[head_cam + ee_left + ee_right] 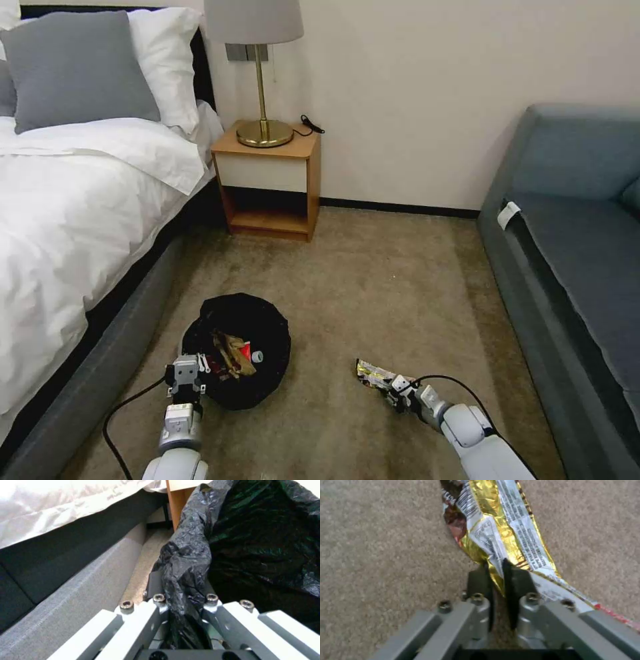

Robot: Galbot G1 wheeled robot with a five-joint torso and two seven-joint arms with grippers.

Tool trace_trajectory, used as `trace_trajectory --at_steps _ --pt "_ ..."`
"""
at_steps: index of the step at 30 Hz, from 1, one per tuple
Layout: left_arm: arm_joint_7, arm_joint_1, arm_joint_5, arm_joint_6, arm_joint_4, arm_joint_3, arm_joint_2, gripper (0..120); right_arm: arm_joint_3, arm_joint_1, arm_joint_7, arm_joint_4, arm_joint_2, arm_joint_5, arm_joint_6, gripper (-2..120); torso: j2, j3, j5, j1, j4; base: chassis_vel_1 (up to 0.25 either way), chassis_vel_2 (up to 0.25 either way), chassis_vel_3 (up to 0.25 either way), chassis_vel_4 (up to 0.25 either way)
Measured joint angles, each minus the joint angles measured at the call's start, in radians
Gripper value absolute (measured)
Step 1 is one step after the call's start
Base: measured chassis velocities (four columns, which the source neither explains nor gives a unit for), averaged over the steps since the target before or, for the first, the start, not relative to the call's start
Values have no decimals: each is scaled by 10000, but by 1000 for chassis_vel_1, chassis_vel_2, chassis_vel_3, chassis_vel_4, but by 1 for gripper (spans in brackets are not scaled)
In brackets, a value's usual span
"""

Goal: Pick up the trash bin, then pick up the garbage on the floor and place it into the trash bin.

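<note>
Gripping the bin (240,350) by its near rim, the left gripper (187,373) is pinching a fold of the black bag (186,565) between its closed fingers (155,586). The bin is sitting on the carpet (387,287) beside the grey bed base (100,373), in front of the wooden nightstand (270,180). Inside it are lying a brown wrapper (230,350), a bit of red packet (247,349) and the white cap of a bottle (257,357); the rest of the bottle is hidden, and how the pieces are overlapping cannot be told.

The right gripper (393,387) is reaching low over the carpet, to the right of the bin and well apart from it. Its fingers (516,578) are closed almost fully, clamping one edge of the foil wrapper (500,527). In the right wrist view the crumpled gold and silver foil is standing up between the two dark pads, with printed text running along it and a red tip trailing off to one side. In the head view the wrapper (372,373) is stretching from the gripper toward the bin; whether its far end is touching the carpet cannot be told.

A sofa (573,220) is standing along the right side, and a lamp (257,73) is resting on the nightstand.
</note>
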Motion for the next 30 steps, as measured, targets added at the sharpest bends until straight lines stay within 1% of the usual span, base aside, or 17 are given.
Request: trace_trajectory --at_steps 2,20,30 --pt "10 -17 -27 0 12 -6 14 4 0 34 -3 -59 26 -22 21 0 0 0 -1 0 0 0 0 0 0" --pt "50 -70 -144 -8 45 -27 79 4 202 12 -111 -70 101 -79 229 0 0 1 1 0 -2 0 0 0 0" --pt "54 -55 -209 -45 44 -42 109 4 381 -359 -216 730 79 112 384 0 -1 2 -3 0 -4 0 0 0 0"
